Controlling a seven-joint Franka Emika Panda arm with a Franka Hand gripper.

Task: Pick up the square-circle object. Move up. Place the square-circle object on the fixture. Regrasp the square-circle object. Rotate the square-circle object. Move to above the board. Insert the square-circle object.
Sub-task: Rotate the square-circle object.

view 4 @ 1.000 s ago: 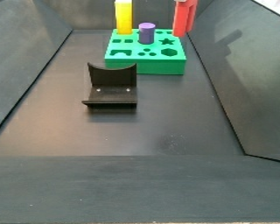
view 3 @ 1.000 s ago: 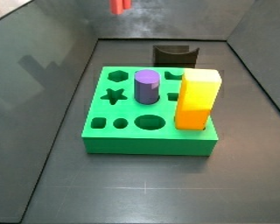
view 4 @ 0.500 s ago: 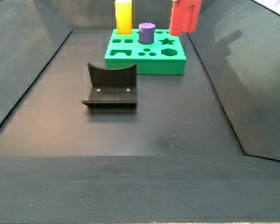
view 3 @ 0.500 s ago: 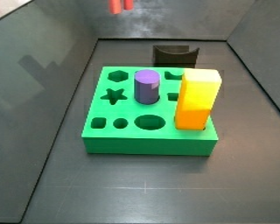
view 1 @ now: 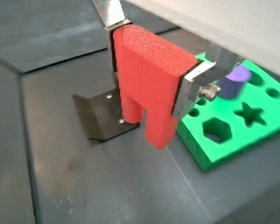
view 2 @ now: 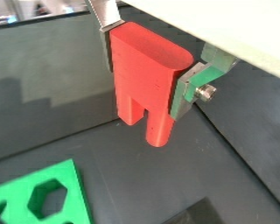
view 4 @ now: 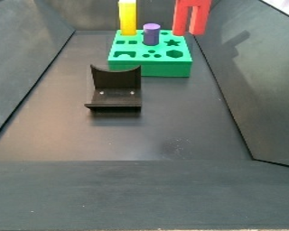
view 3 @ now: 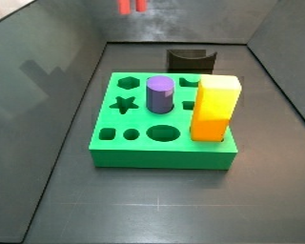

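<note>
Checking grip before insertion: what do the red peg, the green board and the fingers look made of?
The square-circle object, held high in the gripper: matte red plastic, probably printed. The board: matte green plastic, likely the same. The fingers: shiny silver metal plates.

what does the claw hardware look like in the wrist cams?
In both wrist views the claw sits high over the floor: flat silver plate fingers with dark pads. On one side, a grey-green bracket with a silver bolt. Pale housing above. No cables or markings visible.
</note>
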